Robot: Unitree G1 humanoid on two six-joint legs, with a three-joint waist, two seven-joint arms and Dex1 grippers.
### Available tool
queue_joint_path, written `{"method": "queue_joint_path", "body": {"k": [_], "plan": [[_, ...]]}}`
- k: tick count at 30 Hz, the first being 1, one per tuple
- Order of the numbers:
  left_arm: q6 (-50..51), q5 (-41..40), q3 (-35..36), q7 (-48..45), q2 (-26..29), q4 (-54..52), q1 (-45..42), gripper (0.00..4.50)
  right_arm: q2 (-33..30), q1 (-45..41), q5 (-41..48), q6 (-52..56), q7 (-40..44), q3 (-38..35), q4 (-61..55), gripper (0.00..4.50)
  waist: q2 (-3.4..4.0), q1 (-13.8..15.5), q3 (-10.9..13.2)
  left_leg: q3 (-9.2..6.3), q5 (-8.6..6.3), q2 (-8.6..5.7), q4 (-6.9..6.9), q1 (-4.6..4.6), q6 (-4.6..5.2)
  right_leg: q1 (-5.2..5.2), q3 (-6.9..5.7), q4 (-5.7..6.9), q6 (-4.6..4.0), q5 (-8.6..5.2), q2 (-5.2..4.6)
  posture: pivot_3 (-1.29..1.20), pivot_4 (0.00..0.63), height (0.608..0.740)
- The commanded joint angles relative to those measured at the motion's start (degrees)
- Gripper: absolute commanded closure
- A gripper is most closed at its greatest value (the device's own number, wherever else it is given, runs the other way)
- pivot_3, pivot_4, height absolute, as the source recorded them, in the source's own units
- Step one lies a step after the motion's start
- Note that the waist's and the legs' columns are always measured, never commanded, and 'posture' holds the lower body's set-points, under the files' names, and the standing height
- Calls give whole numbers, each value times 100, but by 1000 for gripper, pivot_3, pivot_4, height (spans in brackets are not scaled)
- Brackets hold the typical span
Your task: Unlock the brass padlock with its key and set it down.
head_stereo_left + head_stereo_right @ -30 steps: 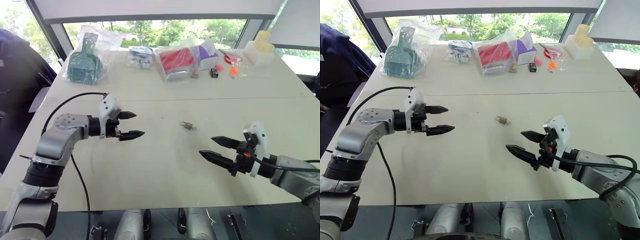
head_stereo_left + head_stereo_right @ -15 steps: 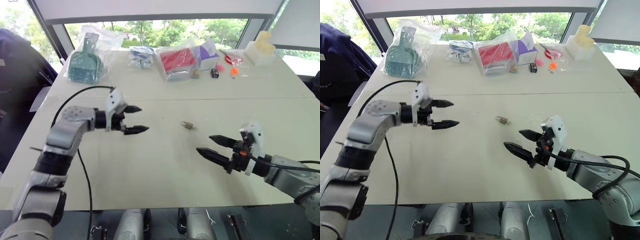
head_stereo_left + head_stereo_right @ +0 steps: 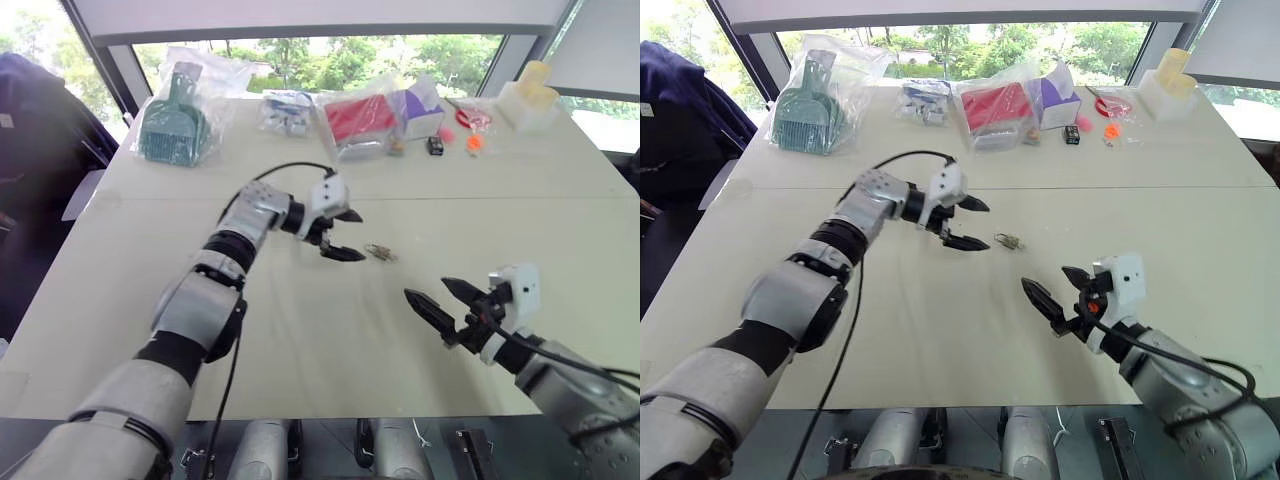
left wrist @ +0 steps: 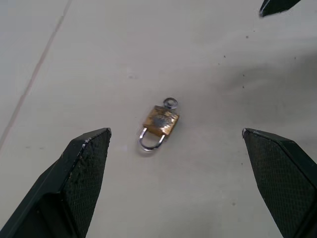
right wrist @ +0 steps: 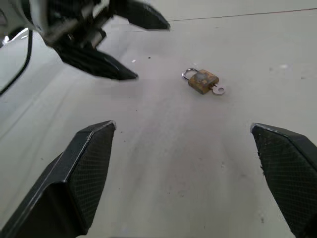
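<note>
both grippers, left gripper [image 3: 974, 224] and right gripper [image 3: 1054, 288], gape empty near the brass padlock [image 3: 1007, 240].

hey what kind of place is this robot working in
Probably a lab or office test space rather than a home: a plain white table beside big windows with trees outside, bagged test items lined up along its far edge, and a brass padlock lying alone mid-table.

- The left arm is stretched far forward over the table, and its left gripper [image 3: 346, 234] points to the right with the two fingers wide apart.
- The right gripper [image 3: 434, 297] points forward and left, low, fingers also spread apart, holding nothing.
</note>
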Motion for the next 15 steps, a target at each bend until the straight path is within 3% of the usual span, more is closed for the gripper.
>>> {"method": "queue_joint_path", "body": {"k": [1,6,9,15], "plan": [[-80,302,91,342,-207,147,-222,74,217,597,309,-141,-546,-193,-994,0,0,13,0,-2,0,2,0,0,0,-1,-1,0,-5,-3,1,0,150,735],[27,582,218,732,-487,257,-224,74,-240,1773,703,-1246,-1079,53,-1256,0,-10,3,1,-3,-1,-3,5,0,1,12,0,-12,-14,-8,-5,0,150,735],[222,754,247,1103,-768,315,-195,74,-649,2540,569,-2290,-1336,573,-1256,0,-15,10,3,-2,-3,-5,5,2,4,13,-1,-13,-10,-11,-10,0,150,735],[798,1004,277,1057,-971,379,-75,74,-1445,3038,61,-3898,-2055,1744,-1256,0,-20,-7,4,-3,-3,-3,3,10,3,15,-2,-10,-8,-14,-7,0,150,735]]}}
